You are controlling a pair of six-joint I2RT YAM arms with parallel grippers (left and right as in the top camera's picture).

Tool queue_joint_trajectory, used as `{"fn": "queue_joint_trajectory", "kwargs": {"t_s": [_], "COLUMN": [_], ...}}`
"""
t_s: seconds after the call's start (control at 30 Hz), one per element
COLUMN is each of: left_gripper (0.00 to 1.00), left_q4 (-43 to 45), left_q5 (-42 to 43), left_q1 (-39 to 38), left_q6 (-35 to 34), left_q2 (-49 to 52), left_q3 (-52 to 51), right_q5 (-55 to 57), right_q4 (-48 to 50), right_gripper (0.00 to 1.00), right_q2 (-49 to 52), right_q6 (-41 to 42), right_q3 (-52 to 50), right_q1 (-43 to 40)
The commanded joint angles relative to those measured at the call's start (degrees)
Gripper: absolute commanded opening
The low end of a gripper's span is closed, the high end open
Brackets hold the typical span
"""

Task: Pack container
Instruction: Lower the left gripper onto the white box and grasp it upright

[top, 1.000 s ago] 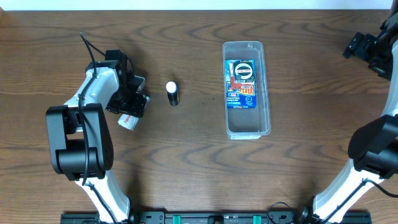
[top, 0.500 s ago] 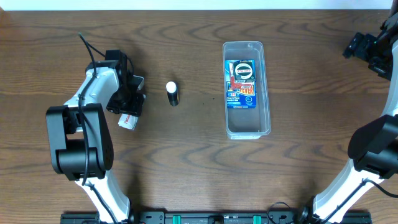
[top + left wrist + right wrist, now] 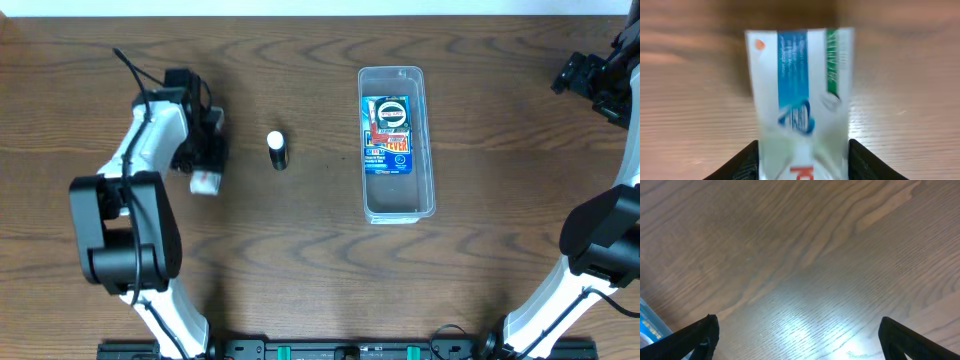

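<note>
The step in hand is judged to be the carrying of a small white cardboard box with blue and green stripes (image 3: 800,90), which is pinched at its sides by the left claw (image 3: 805,162). The box is blurred in the left wrist view, so whether it is clear of the dark wooden tabletop (image 3: 300,260) cannot be told. In the overhead view the long clear plastic container (image 3: 398,200) is seen at 3 o'clock from that claw, well apart from it, with a blue and red printed packet (image 3: 388,136) lying flat in its 12 o'clock half. A small black cylinder with a white cap (image 3: 277,150) lies between claw and container. The right claw (image 3: 799,330) is spread wide with nothing in it, well away toward 2 o'clock from the container. For the next move, the box would need to be lifted over the cylinder, brought above the bare 6 o'clock half of the container, and released there.
</note>
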Motion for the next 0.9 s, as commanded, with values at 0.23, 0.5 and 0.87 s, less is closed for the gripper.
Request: {"fn": "queue_joint_trajectory", "kwargs": {"t_s": [0.23, 0.5, 0.87], "left_gripper": [0.53, 0.54, 0.72], "left_q4": [-0.2, -1.8, -9.3], "left_q5": [2.5, 2.5, -0.6], "left_q1": [-0.9, -3.0, -3.0], "left_q6": [-5.0, -5.0, -6.2], "left_q2": [-20.2, -29.9, -18.9], "left_q3": [6.1, 6.1, 4.3], "right_q5": [0.0, 0.0, 0.0], "right_q4": [-0.1, -0.1, -0.1], "right_gripper": [0.99, 0.99, 0.99], "right_q2": [0.3, 0.3, 0.3], "right_q6": [-0.2, -0.2, -0.2], "right_q3": [0.2, 0.3, 0.2], "right_q1": [-0.2, -0.2, -0.2]}}
